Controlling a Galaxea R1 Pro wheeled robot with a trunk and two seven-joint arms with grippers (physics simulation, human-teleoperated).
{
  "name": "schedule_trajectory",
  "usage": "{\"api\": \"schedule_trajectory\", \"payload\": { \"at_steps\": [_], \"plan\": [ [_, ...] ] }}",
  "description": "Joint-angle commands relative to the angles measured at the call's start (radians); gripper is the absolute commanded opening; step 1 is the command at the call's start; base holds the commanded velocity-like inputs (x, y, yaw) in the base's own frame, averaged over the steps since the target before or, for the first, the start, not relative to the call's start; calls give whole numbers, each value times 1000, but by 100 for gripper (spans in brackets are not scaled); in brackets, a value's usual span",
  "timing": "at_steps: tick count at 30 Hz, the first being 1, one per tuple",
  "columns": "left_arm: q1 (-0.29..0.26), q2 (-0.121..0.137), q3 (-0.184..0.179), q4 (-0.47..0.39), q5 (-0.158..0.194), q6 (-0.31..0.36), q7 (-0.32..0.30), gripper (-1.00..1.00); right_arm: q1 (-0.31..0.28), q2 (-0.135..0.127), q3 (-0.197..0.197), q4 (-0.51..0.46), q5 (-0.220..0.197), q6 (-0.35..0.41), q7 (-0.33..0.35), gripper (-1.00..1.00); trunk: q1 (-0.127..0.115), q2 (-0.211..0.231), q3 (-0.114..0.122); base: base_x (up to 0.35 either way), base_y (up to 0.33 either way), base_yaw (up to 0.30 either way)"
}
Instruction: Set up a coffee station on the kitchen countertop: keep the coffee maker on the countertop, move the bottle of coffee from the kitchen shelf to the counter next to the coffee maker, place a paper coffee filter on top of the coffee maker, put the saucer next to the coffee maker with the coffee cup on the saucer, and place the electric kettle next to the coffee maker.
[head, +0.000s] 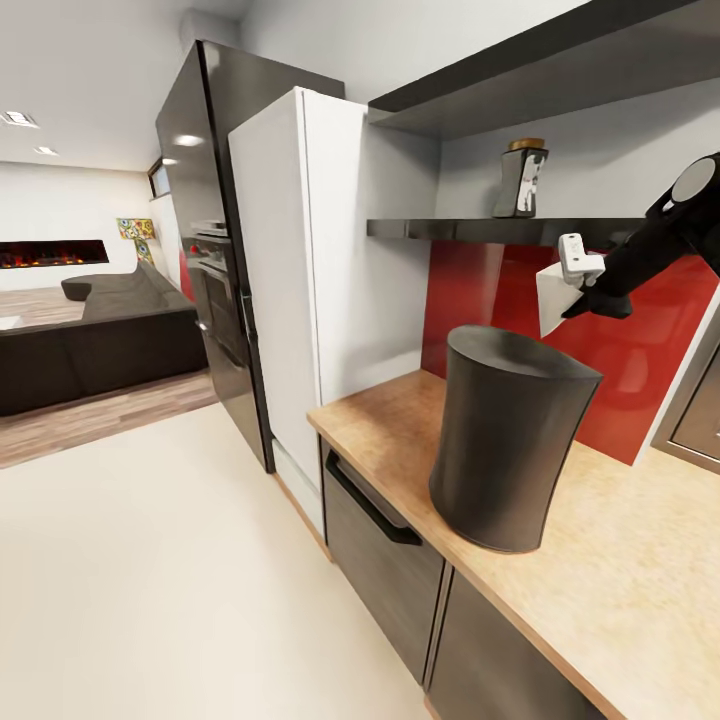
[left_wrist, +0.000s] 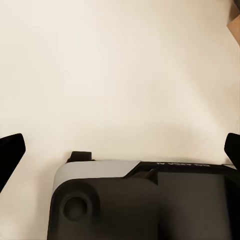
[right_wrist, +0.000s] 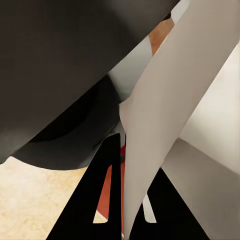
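Observation:
The coffee maker (head: 510, 440) stands as a dark-grey tower on the beige kitchen countertop (head: 640, 570). Just above its flat top, on the far side, my right gripper (head: 582, 300) is shut on the white paper coffee filter (head: 553, 298), which hangs apart from the top. In the right wrist view the fingers (right_wrist: 107, 200) pinch the filter (right_wrist: 170, 110) with the coffee maker (right_wrist: 60, 60) close behind it. The bottle of coffee (head: 521, 180) stands on the dark kitchen shelf (head: 480, 230). My left gripper (left_wrist: 121, 150) is open over pale floor.
A red back panel (head: 620, 380) runs behind the counter. A boxy microwave (head: 700, 410) sits at the right edge. A white fridge (head: 320, 260) and a black oven tower (head: 215, 240) stand left of the counter. Dark cabinet fronts (head: 385, 550) lie below the slab.

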Motion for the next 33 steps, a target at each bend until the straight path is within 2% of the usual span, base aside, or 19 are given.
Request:
{"api": "schedule_trajectory", "payload": {
  "at_steps": [1,4,11,15,19,23,33],
  "plan": [
    [0,-1,3,0,2,-2,0,100,-2,-1,3,-1,2,13,3,-100,0,-1,-1,0,5,0],
    [0,-1,3,0,2,-2,0,100,-2,-1,3,-1,2,13,3,-100,0,-1,-1,0,2,0],
    [0,-1,2,0,2,-2,0,100,-2,-1,3,-1,2,13,3,-100,27,-50,-23,0,0,0],
    [0,-1,2,0,2,-2,0,100,-2,-1,3,-1,2,13,3,-100,27,-50,-23,0,0,0],
    [0,-1,2,0,2,-2,0,100,-2,-1,3,-1,2,13,3,-100,42,-78,-36,0,0,0],
    [0,-1,2,0,2,-2,0,100,-2,0,3,-1,2,13,3,-100,42,-78,-36,0,0,0],
    [0,-1,2,0,2,-2,0,100,-2,0,3,-3,2,13,3,-100,69,-127,-58,0,0,0]
  ]
}}
